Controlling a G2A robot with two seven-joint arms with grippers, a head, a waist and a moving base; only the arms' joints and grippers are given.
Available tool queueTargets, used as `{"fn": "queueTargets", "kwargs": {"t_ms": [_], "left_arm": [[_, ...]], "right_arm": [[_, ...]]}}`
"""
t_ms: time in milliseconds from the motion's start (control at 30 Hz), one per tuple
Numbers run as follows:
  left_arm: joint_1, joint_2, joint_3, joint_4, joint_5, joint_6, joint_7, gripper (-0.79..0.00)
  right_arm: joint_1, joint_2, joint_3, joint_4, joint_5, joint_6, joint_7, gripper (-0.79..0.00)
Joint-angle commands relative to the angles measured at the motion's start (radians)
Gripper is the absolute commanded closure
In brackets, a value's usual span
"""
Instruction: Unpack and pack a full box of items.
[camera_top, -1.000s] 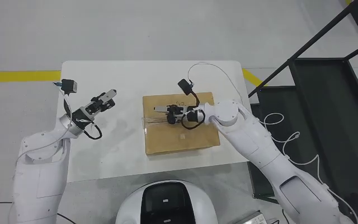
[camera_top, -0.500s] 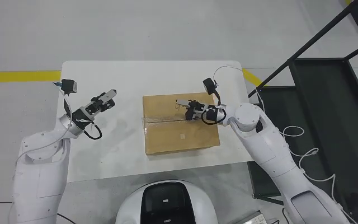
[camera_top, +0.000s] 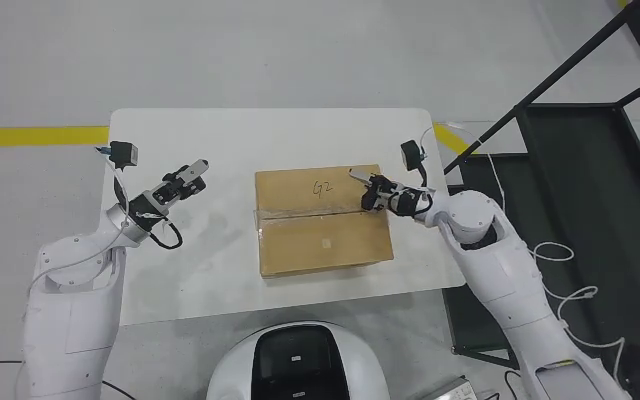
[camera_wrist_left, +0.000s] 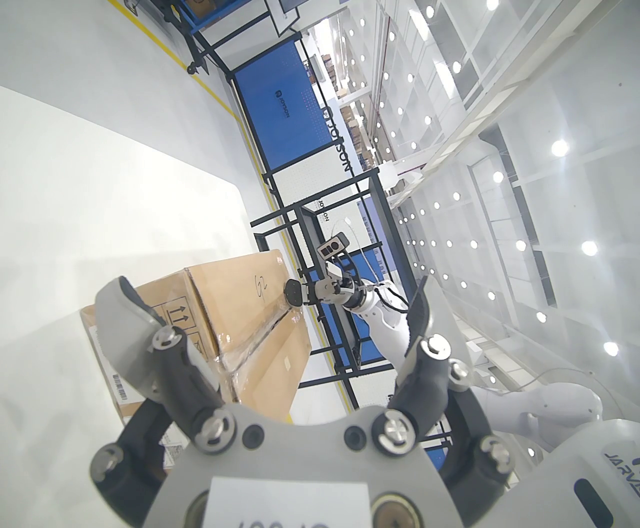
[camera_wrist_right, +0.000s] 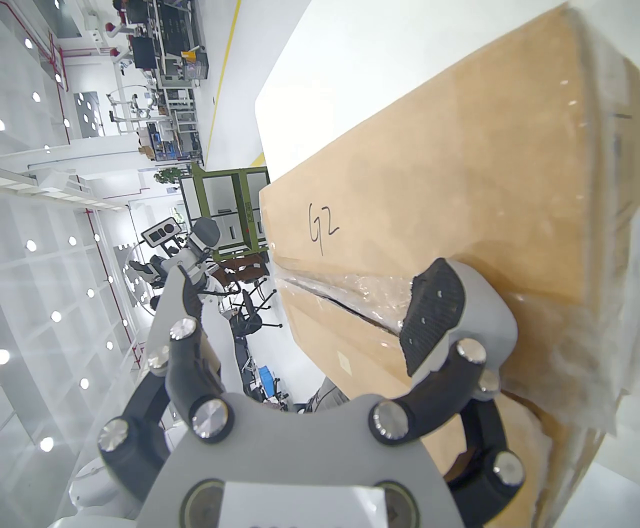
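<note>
1. Sitting shut at the middle of the white table (camera_top: 200, 280), the cardboard box (camera_top: 322, 220) has its two top flaps meeting in a seam that runs from 9 to 3 o'clock in the top view.
2. Clear tape (camera_wrist_right: 350, 290) covers that seam and wraps over the box's ends.
3. A handwritten mark (camera_top: 322, 187) sits on the flap toward 12 o'clock.
4. The right gripper (camera_top: 365, 187) is at the box's 2 to 3 o'clock edge, its fingers spread apart and grasping nothing. One ribbed pad (camera_wrist_right: 432, 315) lies over the end of the taped seam, but whether it touches cannot be told.
5. The left gripper (camera_top: 192, 178) hangs over the table at about 9 to 10 o'clock from the box, well apart from it, fingers released and empty, pointing past the box's 12 o'clock side.
</note>
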Motion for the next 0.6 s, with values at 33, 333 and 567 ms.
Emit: {"fn": "queueTargets", "kwargs": {"t_ms": [33,333,567], "left_arm": [[0.0,0.0,0.0,0.0,0.0,0.0,0.0,-0.785],[0.0,0.0,0.0,0.0,0.0,0.0,0.0,-0.785],[0.0,0.0,0.0,0.0,0.0,0.0,0.0,-0.785]], "right_arm": [[-0.035,0.007,0.043,-0.02,0.004,0.001,-0.006,-0.785],[-0.109,0.02,0.117,-0.044,0.02,0.002,-0.018,-0.785],[-0.134,0.022,0.162,-0.066,0.051,-0.042,-0.054,-0.785]]}}
